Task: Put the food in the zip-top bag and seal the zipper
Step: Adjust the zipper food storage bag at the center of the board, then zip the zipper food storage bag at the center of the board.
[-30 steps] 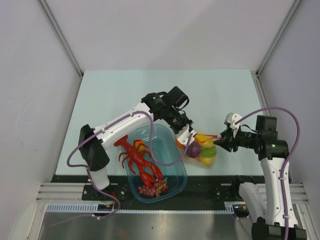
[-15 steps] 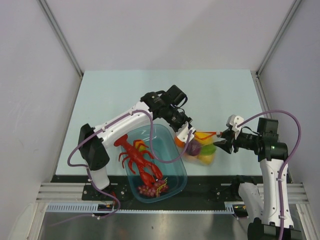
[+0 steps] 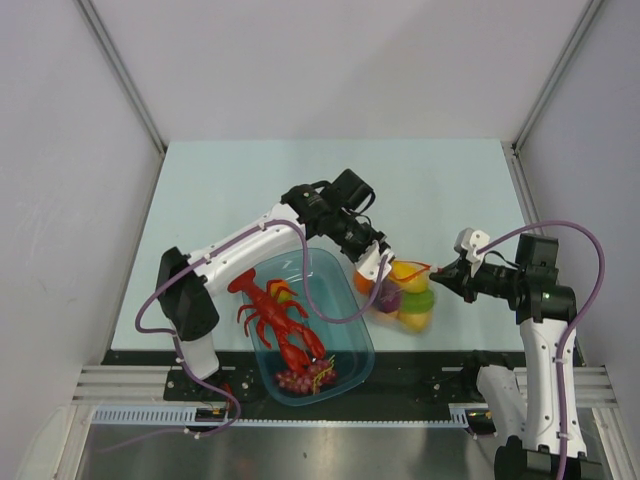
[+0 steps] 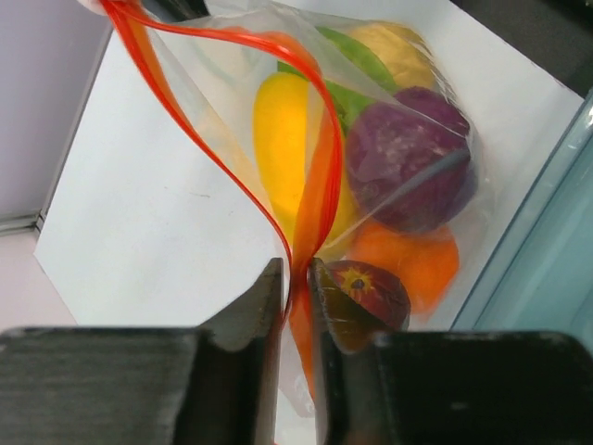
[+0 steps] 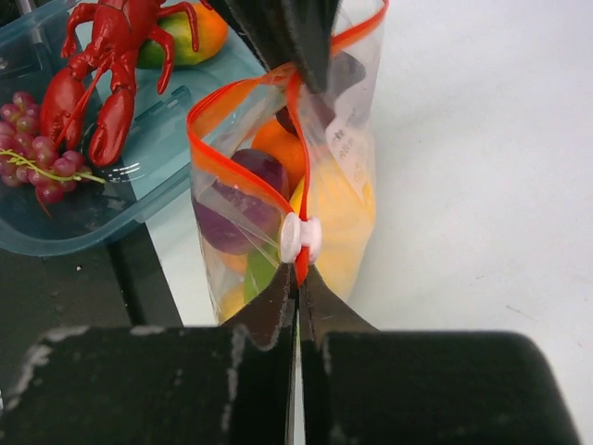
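The clear zip-top bag (image 3: 404, 296) hangs between my two grippers, just right of the blue tub. It holds the food: a yellow fruit (image 4: 281, 130), a purple piece (image 4: 408, 167), an orange (image 4: 417, 264) and a green piece (image 5: 259, 271). My left gripper (image 4: 295, 287) is opening slightly around one end of the red zipper (image 4: 320, 176). My right gripper (image 5: 297, 278) is shut on the other end of the zipper (image 5: 232, 167), right behind the white slider (image 5: 300, 237). The bag's mouth gapes open between them.
A translucent blue tub (image 3: 352, 358) stands at the near edge with a red toy lobster (image 3: 280, 315) and a bunch of purple grapes (image 3: 300, 380) in it. In the right wrist view an orange-green fruit (image 5: 190, 37) also lies in the tub.
My right gripper has closed on its end of the zipper. The bag has shifted a little and hangs more taut. The left gripper has barely moved.
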{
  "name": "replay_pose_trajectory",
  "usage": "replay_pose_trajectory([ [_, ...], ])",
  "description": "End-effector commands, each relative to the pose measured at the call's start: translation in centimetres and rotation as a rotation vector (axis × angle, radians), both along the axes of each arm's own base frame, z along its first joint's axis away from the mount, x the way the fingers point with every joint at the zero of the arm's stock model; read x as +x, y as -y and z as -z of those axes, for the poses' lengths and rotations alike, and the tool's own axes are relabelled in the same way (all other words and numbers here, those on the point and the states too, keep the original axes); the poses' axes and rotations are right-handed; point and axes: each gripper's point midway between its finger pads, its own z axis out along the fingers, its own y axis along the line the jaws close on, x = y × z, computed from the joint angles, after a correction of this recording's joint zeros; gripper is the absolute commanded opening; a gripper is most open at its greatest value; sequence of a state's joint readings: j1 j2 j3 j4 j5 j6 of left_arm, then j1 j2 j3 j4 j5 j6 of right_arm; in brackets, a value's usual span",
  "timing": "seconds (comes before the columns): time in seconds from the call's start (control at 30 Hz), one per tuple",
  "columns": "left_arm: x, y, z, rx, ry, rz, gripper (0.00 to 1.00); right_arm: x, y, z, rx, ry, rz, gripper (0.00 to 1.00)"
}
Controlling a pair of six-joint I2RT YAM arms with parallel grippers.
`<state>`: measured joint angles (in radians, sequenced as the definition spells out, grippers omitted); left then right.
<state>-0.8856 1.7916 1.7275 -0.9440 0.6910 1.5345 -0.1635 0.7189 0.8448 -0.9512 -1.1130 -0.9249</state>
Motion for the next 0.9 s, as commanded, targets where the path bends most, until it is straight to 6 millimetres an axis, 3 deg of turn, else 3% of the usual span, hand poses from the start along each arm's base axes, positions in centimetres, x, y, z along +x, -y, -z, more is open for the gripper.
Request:
replay_pose_trajectory([
  [0.0,0.0,1.0,-4.7,-0.15,-0.098,-0.082,0.37,0.1,-0.2,-1.3,0.005,0.075,-0.015,0.0],
  [0.03,0.2,1.0,-5.7,-0.172,-0.128,-0.119,0.49,0.0,-0.1,-1.4,0.003,0.084,-0.013,0.0],
  [0.07,-0.1,0.9,-6.6,-0.177,-0.198,-0.172,0.52,0.0,-0.1,-1.5,0.0,0.088,-0.01,0.0],
  [0.1,-0.5,1.0,-8.7,-0.226,-0.209,-0.167,0.58,0.0,-0.1,-1.5,0.001,0.09,-0.009,0.0],
  [0.17,-1.7,1.3,-10.0,-0.243,-0.326,-0.222,0.64,0.0,-0.1,-1.7,0.004,0.098,0.002,0.0],
  [0.2,-1.9,1.8,-12.0,-0.303,-0.324,-0.233,0.66,-0.1,-0.1,-1.7,0.004,0.098,0.003,0.0],
  [0.23,-2.5,2.0,-12.2,-0.302,-0.386,-0.259,0.68,-0.1,0.0,-1.7,0.005,0.097,0.007,0.0],
  [0.43,-4.3,4.1,-11.1,-0.248,-0.476,-0.298,0.68,-0.2,0.0,-2.2,0.002,0.129,0.028,0.0],
  [0.6,-5.0,5.9,-12.2,-0.279,-0.51,-0.28,0.63,-0.2,0.0,-2.4,0.01,0.131,0.028,0.0],
  [0.73,-6.1,7.4,-11.2,-0.258,-0.485,-0.25,0.61,-0.3,-0.1,-2.6,0.011,0.144,0.023,0.0],
  [0.87,-5.8,8.4,-10.3,-0.244,-0.465,-0.267,0.59,-0.4,-0.2,-2.7,0.01,0.148,0.018,0.0],
])
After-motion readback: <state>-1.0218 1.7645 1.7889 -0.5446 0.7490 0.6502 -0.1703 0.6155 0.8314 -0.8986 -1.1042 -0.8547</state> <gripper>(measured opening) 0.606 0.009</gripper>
